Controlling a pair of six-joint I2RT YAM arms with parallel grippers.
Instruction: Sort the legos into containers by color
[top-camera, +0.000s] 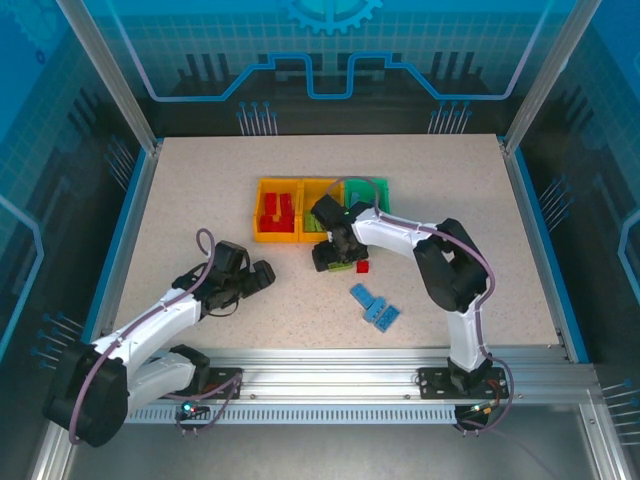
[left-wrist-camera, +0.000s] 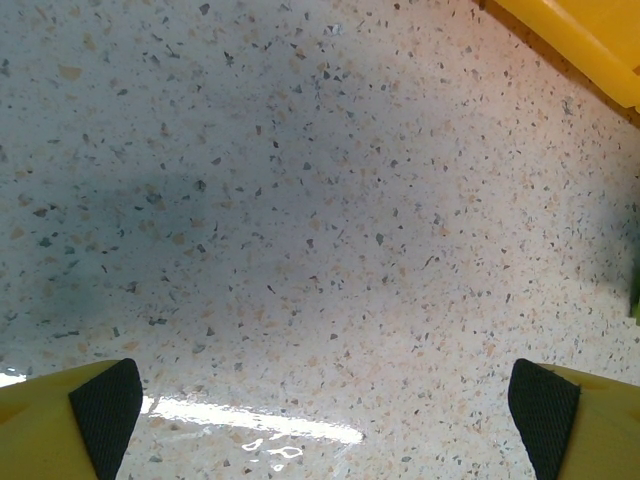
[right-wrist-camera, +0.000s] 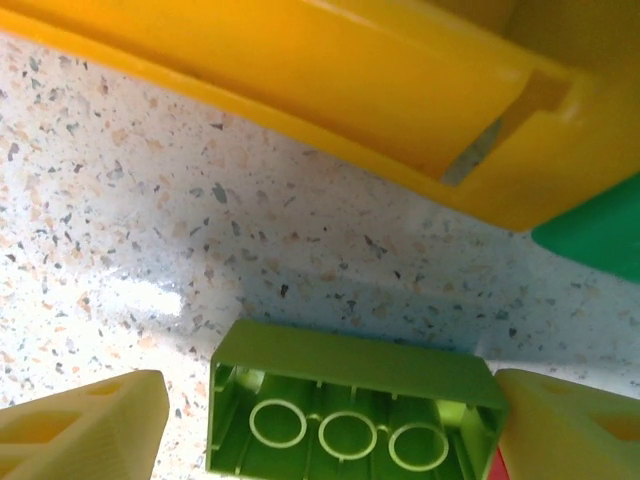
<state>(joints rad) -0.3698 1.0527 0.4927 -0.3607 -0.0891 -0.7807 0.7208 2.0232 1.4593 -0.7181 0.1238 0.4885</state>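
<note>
Table (left-wrist-camera: 300, 200) was a smooth speckled stone-look surface with a glossy sheen, lime green lego (right-wrist-camera: 350, 385) was shiny moulded plastic, yellow container (right-wrist-camera: 330, 70) was smooth plastic, left gripper (left-wrist-camera: 325, 410) pads (left-wrist-camera: 105, 405) looked matt black, rubbery.

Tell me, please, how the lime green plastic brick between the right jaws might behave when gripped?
The lime green plastic brick looks hollow, with three open tubes, so probably light yet stiff. Its glossy walls might slip if pinched off-centre. On the speckled tabletop it would likely slide, not roll.
</note>
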